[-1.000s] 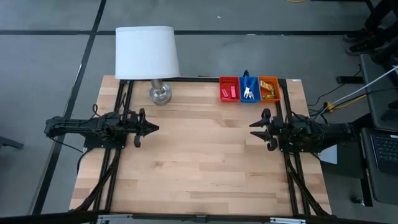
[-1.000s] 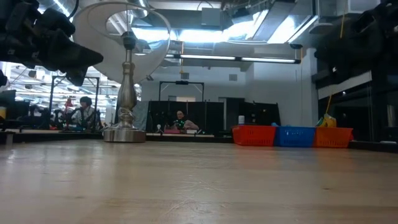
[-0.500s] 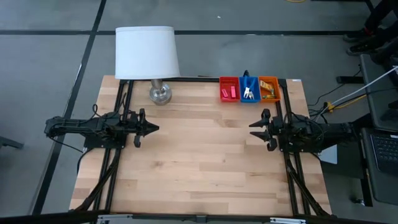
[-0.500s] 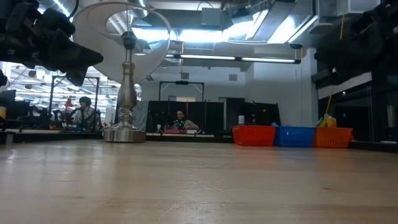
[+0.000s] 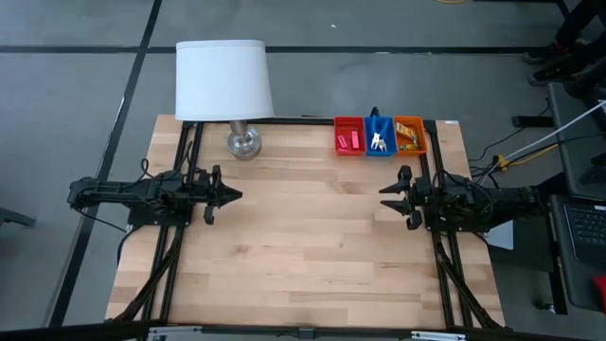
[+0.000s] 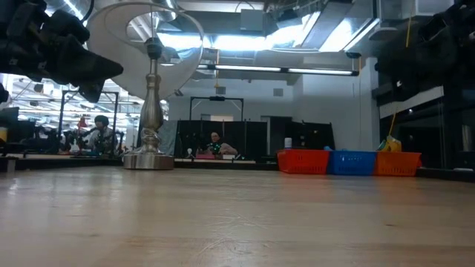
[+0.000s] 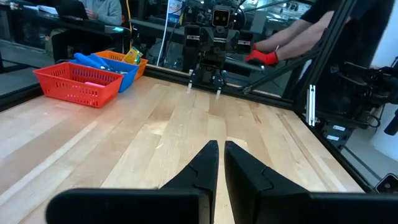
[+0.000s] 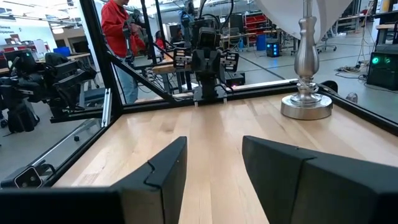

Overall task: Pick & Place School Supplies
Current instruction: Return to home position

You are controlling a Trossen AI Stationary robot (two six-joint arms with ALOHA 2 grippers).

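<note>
Above opposite desk point(image 5: 303, 246) edges, arms level.
Facing inward, the left claw point(image 5: 235, 196) is clenched, the right claw point(image 5: 384, 197) released.

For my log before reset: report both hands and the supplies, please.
Left hand shut, right hand open, both empty. Supplies sorted in red, blue, orange trays. Lamp stands apart.

Wooden surface point(image 5: 303, 251), light planks, black rails along sides. Lamp point(image 5: 223, 80), white shade, silver base, upright at far edge, left of centre. Red tray point(image 6: 303, 162), blue tray point(image 6: 352, 162), orange tray point(image 6: 398, 163) touching in row at far edge, right, well apart from lamp. Laptop point(image 5: 587, 227) off surface, right. Seated person point(image 6: 99, 132) in room behind. Person in red top point(image 8: 118, 28) standing.
</note>
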